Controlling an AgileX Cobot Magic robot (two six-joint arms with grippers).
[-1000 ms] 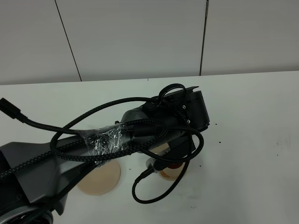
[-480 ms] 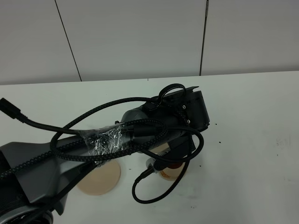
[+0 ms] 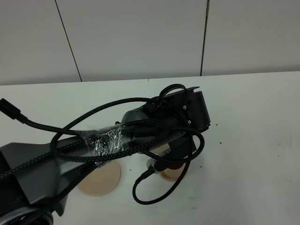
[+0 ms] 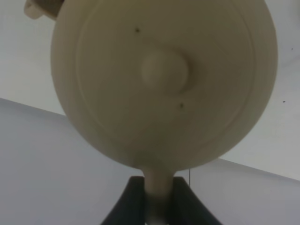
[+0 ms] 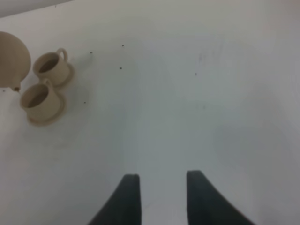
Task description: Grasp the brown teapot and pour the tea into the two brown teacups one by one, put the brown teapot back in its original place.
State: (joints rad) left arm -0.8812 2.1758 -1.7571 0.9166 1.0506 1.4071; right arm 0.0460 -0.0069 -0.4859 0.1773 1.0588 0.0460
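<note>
The brown teapot (image 4: 164,70) fills the left wrist view, lid and knob facing the camera, spout (image 4: 40,7) pointing away. My left gripper (image 4: 157,190) is shut on its loop handle. In the high view my left arm (image 3: 154,129) reaches across the middle and hides the teapot; only part of one teacup (image 3: 171,174) shows under it. The right wrist view shows the two brown teacups (image 5: 51,65) (image 5: 40,101) on their small saucers, with the teapot (image 5: 11,58) held right beside them. My right gripper (image 5: 161,187) stands open over bare table, far from the cups. The flat tan saucer (image 3: 99,180) lies bare.
Black cables (image 3: 159,187) loop from my left arm down over the cups' area. A white table (image 3: 253,117) meets a grey panelled wall (image 3: 140,37) behind. Small dark specks dot the table near the cups.
</note>
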